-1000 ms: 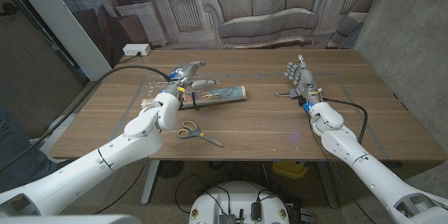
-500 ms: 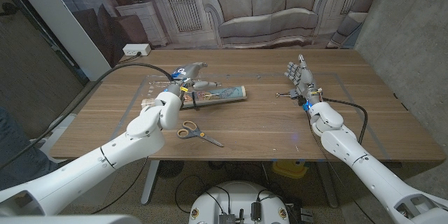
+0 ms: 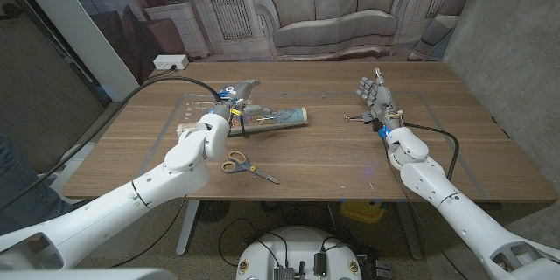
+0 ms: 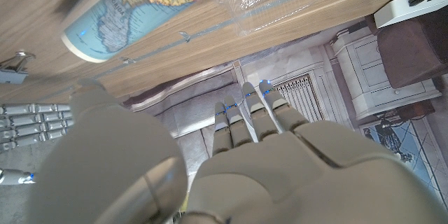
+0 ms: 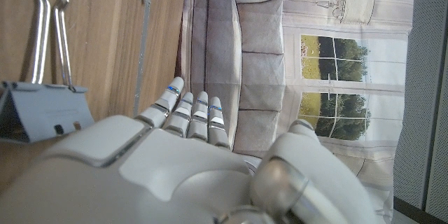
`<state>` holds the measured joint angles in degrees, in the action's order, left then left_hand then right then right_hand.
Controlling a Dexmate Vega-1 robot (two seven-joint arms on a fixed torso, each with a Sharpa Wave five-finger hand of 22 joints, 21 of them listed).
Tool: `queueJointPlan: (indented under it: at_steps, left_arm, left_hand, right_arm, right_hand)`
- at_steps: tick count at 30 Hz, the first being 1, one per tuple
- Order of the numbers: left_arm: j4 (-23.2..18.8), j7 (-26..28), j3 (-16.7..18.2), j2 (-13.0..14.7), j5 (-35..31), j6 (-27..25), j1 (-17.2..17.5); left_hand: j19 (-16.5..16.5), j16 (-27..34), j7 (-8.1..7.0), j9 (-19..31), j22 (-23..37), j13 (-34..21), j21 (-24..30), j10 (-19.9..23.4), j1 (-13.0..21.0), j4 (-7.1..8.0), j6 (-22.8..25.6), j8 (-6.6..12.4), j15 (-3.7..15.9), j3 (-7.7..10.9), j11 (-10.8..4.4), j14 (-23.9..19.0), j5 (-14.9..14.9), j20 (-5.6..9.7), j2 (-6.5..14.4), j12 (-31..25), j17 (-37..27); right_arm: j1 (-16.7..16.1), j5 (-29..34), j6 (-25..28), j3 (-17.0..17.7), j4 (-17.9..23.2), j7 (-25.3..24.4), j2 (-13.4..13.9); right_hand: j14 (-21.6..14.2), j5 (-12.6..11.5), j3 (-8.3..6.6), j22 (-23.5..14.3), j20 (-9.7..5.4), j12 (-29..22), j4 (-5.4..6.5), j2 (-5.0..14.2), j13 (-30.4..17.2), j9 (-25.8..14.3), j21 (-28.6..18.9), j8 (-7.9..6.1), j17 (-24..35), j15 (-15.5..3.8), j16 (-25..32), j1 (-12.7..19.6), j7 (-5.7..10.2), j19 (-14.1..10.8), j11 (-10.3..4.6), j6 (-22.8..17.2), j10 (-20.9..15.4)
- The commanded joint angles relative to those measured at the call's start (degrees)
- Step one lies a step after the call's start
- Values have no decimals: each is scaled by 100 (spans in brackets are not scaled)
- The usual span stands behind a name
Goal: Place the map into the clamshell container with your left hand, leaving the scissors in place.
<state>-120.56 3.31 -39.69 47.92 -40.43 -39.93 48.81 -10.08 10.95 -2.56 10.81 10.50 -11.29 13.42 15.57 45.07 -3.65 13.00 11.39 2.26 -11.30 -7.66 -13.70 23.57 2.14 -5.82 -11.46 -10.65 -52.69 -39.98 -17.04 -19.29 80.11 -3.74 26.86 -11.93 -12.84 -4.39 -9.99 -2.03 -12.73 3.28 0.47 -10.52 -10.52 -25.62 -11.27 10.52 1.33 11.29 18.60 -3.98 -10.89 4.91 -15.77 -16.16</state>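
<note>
Map [image 3: 278,117] lies on table [image 3: 332,153] beside clamshell container [image 3: 194,114], not in yet. Left hand [image 3: 238,96] above it, fingers released, no grasp. Right hand [image 3: 374,96] released. Scissors [image 3: 248,167] untouched near front edge.

Even indoor light, soft shadows, wide-angle bending at edges, wrist foregrounds blurred

The map [image 3: 278,117] is a rolled tube printed in blue with coloured land areas, lying on its side on the tabletop [image 3: 332,153] directly beside the left robot hand [image 3: 241,96]. The clamshell container [image 3: 194,114] is clear plastic and lies just behind the wrist of that robot hand. The scissors [image 3: 246,167], with yellow-and-grey handles, lie flat on the tabletop near that arm's forearm, apart from the map.
</note>
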Motion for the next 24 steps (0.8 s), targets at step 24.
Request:
queueJointPlan:
  at_steps: [24]
  left_arm:
    - [168, -1176, -494, -242, -897, -317, -475]
  left_hand:
    - [13, 25, -10, 31, 11, -24, -66, -90, 451, -177, -101, 12, 299, -1, -50, 58, 23, 75, 125, -17, -40]
  right_arm:
    - [76, -138, -31, 30, -116, 102, -86]
  right_hand:
    - [-67, 46, -5, -21, -22, 3, -30, 59, -26, -23, 60, -7, 17, 16, 14, 7, 12, -78, 4, -80, -47]
